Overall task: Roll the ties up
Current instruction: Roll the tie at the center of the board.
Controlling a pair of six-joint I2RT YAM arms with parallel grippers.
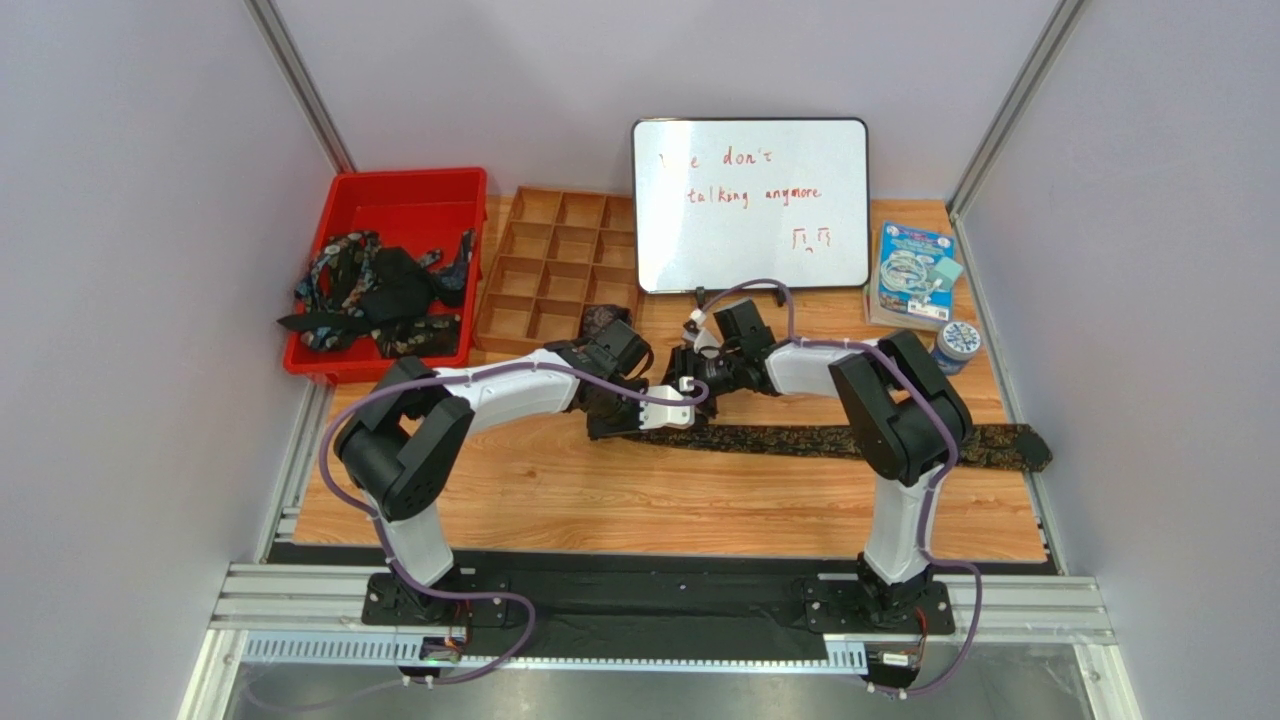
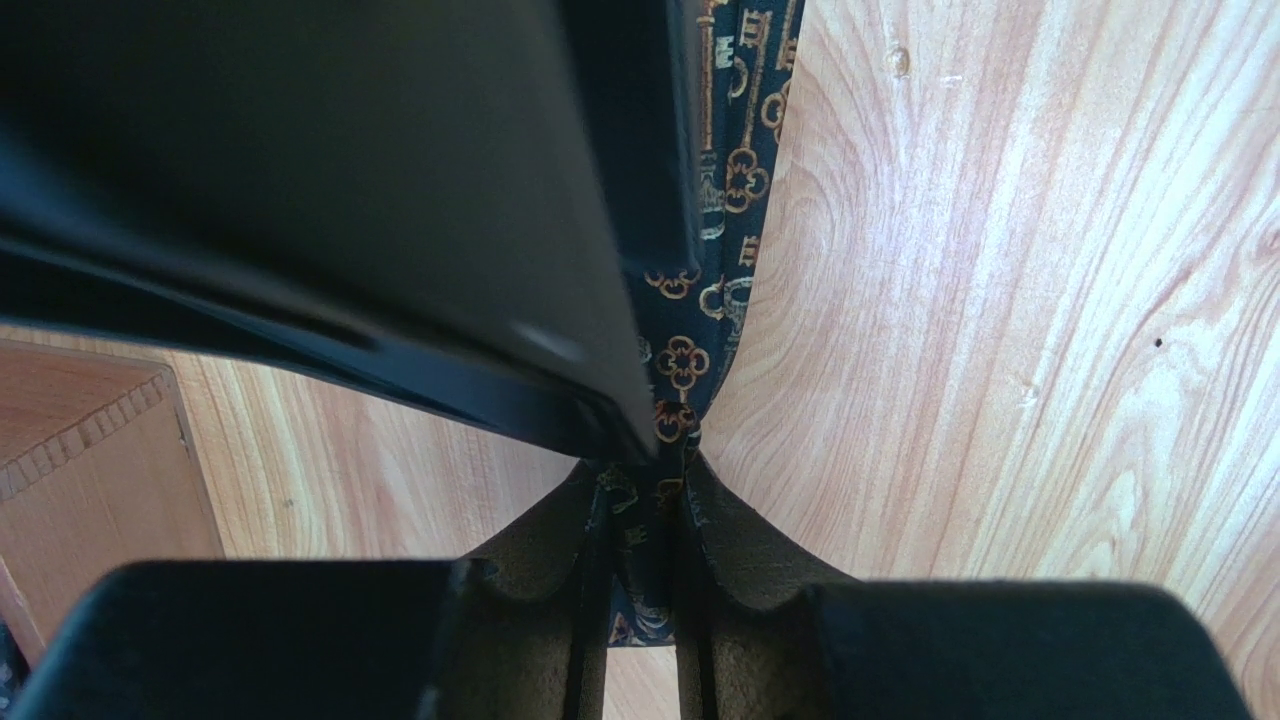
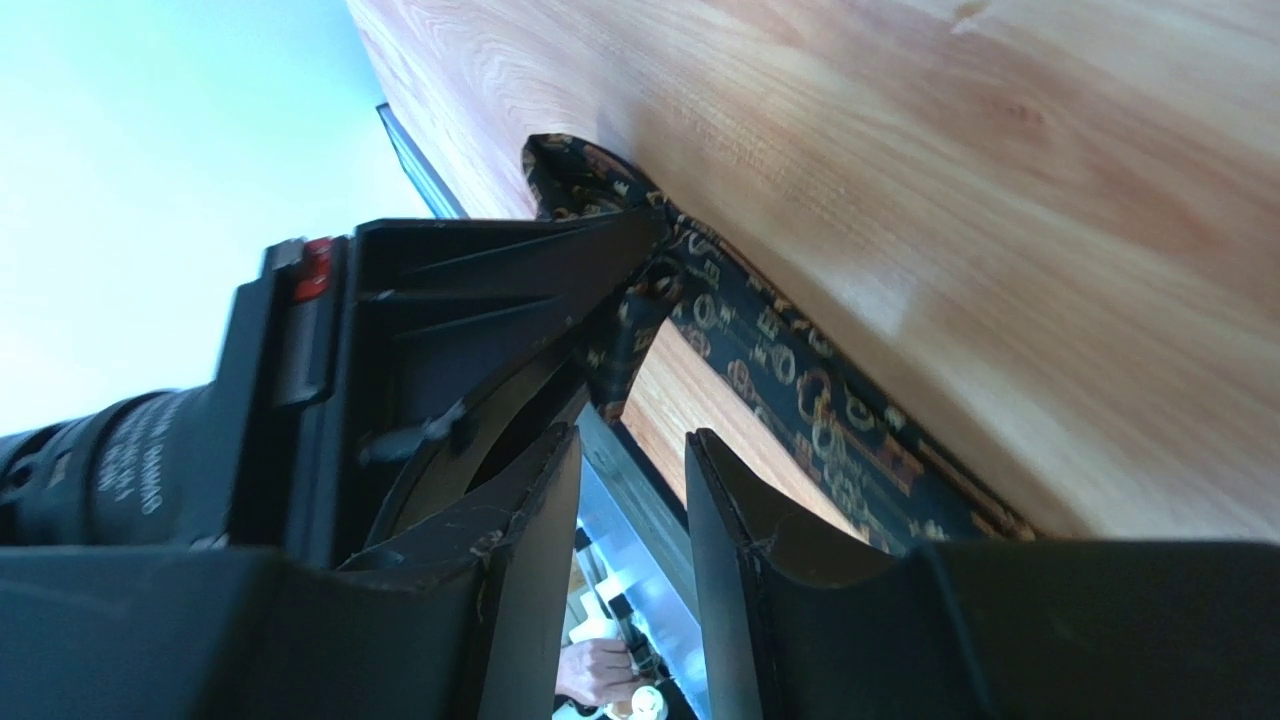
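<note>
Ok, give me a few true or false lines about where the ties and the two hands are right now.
1. The left hand pinches one end of the patterned tie. True.
2. The right hand grips that tie as well. False: its fingers stand apart with nothing between them.
3. The patterned tie is already rolled into a coil. False: nearly all its length lies stretched out flat across the table.
4. The red bin holds a tangle of other ties. True.
5. The wooden divider tray sits just right of the red bin. True.
</note>
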